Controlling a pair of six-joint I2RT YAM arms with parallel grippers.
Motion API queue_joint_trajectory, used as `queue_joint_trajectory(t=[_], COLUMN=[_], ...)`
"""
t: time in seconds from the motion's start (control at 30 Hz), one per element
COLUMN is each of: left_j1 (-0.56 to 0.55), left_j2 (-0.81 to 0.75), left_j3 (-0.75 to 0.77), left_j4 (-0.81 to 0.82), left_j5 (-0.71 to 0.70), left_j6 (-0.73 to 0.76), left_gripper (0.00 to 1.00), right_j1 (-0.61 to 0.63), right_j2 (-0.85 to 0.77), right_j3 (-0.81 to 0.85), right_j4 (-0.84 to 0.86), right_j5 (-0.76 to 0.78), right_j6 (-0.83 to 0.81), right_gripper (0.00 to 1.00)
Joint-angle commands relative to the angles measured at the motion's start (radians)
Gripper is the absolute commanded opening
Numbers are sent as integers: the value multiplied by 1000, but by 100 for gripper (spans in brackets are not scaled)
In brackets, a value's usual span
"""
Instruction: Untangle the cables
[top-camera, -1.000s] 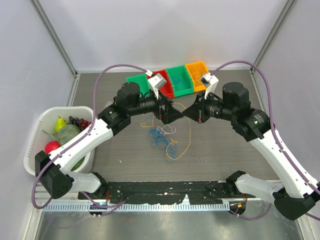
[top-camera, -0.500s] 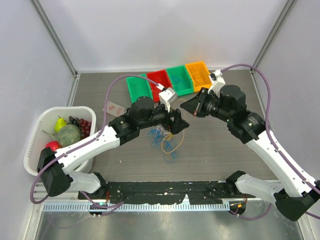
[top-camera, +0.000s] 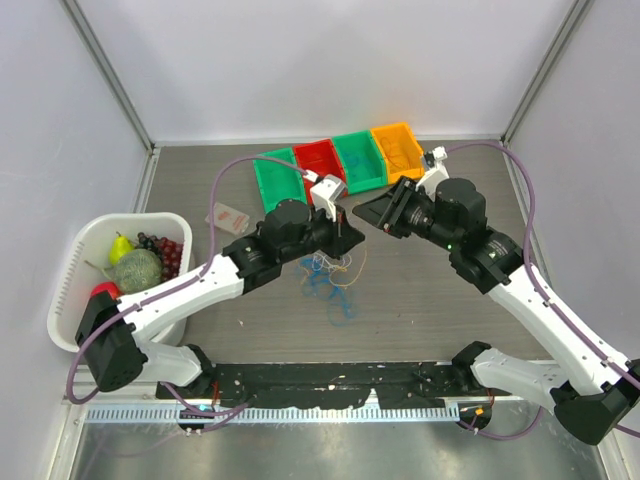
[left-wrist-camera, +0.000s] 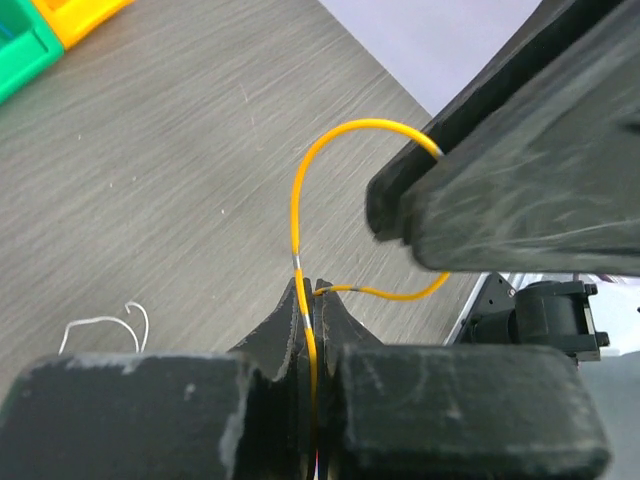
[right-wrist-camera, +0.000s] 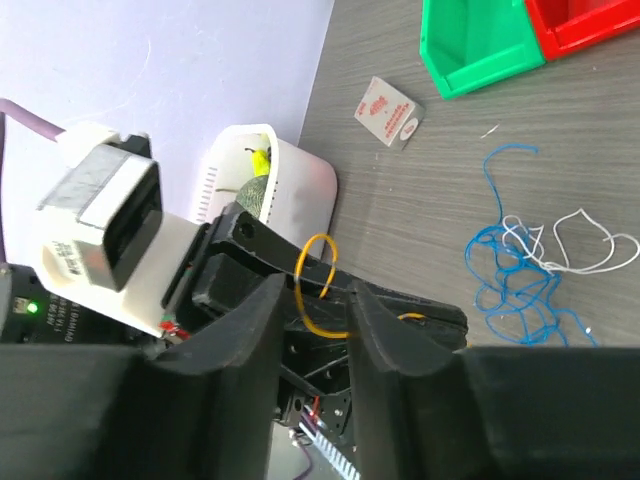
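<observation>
I judge I am partway through freeing one of the cables, and this looks like a handover between arms. My left gripper (left-wrist-camera: 310, 305) is clenched on the orange cable (left-wrist-camera: 296, 215), with the strand pinched flat between its fingertips. From there the cable arcs up and across into my right gripper (right-wrist-camera: 322, 300), which sits just ahead of the left, nearly tip to tip. The right jaws stand a little apart around the strand, so I read that gripper as released, not holding. The blue cable (right-wrist-camera: 500, 270) and the white cable (right-wrist-camera: 590, 245) lie looped together on the table (top-camera: 450, 320), below the left gripper and slightly back toward the arm bases. Part of the orange cable trails down near them, and I cannot tell whether it is caught in that heap. Next I would back the right gripper clear and draw the left one up and away from the heap, slowly so that no loop cinches tight. By count there are one orange, one blue and one white cable outside the bins, with four bins (top-camera: 358, 160) beyond the grippers: two green, one red and one orange.
</observation>
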Motion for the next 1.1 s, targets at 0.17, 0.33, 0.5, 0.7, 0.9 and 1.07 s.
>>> queue_joint_trajectory(t=[0.17,0.33,0.5,0.7,0.9,1.07], left_j1=[31,68,104,105,105,105], left_j2=[-95,-151,-204,-231,-221,-165], left_j3=[-36,-56,-93,-79,-66,13], left_j4=[-91,-171,-163,-204,-223,-366], left_j5=[-101,-133,-83,-103,-224,-316], left_j6=[-219,-326,-409,-432,-512,-619], left_gripper=[0,0,0,0,0,0], right_j1=[6,6,30,138,291,406], right_j2=[-45,-74,-96,-25,99,122], right_j3=[-4,-106,-286,-289,-228,-202], right_j4=[-159,-63,218,299,316,321], right_j5=[134,-102,-308,-225,74,264], right_j6=[-409,-514,-459,-443,-374,-388], right_gripper=[69,69,69,68,31,1])
